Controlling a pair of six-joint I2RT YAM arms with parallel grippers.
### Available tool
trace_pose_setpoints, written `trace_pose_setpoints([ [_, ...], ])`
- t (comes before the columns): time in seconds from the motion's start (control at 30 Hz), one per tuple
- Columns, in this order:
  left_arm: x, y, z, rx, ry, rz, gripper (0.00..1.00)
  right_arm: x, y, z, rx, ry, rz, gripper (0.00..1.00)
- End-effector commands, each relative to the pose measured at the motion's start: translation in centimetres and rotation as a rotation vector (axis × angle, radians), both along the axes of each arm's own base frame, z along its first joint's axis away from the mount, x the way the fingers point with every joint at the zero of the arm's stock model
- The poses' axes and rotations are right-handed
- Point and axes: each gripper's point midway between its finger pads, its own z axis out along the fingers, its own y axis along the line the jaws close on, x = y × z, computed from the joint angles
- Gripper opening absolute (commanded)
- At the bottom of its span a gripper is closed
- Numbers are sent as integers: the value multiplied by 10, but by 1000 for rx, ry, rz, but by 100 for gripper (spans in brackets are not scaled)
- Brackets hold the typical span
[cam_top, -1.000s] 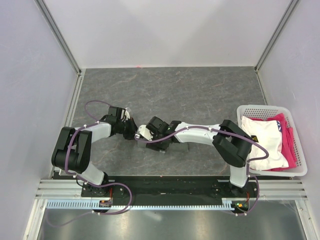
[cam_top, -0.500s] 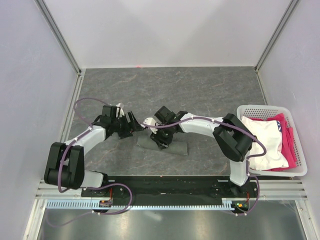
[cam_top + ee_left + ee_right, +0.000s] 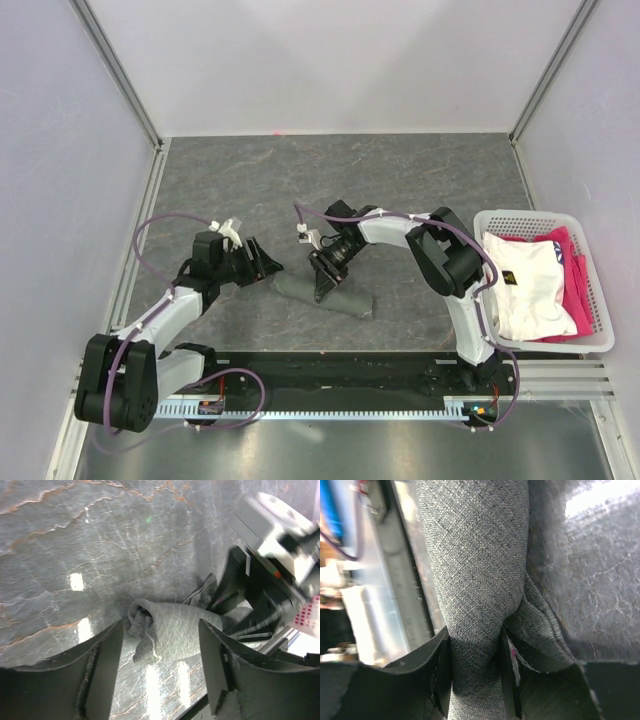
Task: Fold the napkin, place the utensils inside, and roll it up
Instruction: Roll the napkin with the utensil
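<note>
Status: the napkin (image 3: 352, 301) is one tight grey roll lying flat on the desk (image 3: 400, 180). It sits close to the near edge, about midway between the left and right edges, with its long axis running roughly left to right. A loose flap of cloth shows beside it, but I judge folding and rolling to be essentially complete.

Utensils: nothing orange is visible in any view, neither on the desk nor poking from the roll's open end in the left wrist view. They are probably wrapped inside, but this cannot be confirmed.

Right hand (image 3: 322, 283): reaches down onto the roll towards its left half. In the right wrist view its two fingers (image 3: 442, 670) are clamped on the napkin (image 3: 480, 570), pinching the cloth to a narrow waist between them.

Left hand (image 3: 268, 264): fingers apart and holding nothing. It is low to the desk, just beside the left end of the roll, which shows between its fingers (image 3: 107, 670) in its own wrist view.

A basket (image 3: 545, 215) of other fabrics sits at the right edge, well apart.

Remaining, as judged: release the roll and check that it holds its shape. The end facing the left hand looks slightly rumpled, so it may loosen.
</note>
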Motion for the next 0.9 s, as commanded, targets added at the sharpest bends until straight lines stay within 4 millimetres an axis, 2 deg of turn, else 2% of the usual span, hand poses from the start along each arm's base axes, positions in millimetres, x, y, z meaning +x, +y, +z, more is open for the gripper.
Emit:
trace_pose_setpoints([
  [0.0, 3, -9, 5, -49, -31, -35, 64, -10, -7, -19, -26, 179, -19, 46],
  [0.17, 2, -15, -2, -73, -11, -66, 54, -5, -6, -24, -30, 212, -34, 45],
  [0.3, 0, -17, -15, -77, 28, -75, 50, -1, -4, -28, -31, 228, -46, 45],
  [0.37, 0, -17, -18, -77, 40, -77, 43, 1, -4, -29, -31, 231, -51, 45],
  [0.43, -1, -18, -21, -78, 51, -81, 40, 3, -4, -29, -36, 228, -55, 45],
  [0.53, 0, -20, -21, -85, 49, -89, 27, 7, -3, -27, -42, 218, -65, 47],
  [0.57, 0, -20, -23, -86, 58, -89, 19, 9, -3, -26, -50, 205, -69, 48],
  [0.63, 1, -21, -24, -89, 62, -91, 11, 14, -2, -22, -63, 180, -82, 54],
  [0.67, 2, -21, -26, -89, 77, -85, 3, 18, -2, -15, -61, 160, -89, 55],
  [0.73, 3, -21, -27, -90, 88, -78, 2, 26, -3, -10, -86, 113, -109, 61],
  [0.77, 3, -22, -28, -94, 98, -75, 2, 30, -3, -1, -85, 80, -118, 64],
  [0.83, 5, -23, -26, -101, 99, -75, 2, 41, -6, 4, -125, 13, -153, 73],
  [0.87, 5, -23, -25, -104, 111, -71, 2, 46, -6, 15, -118, -32, -163, 79],
])
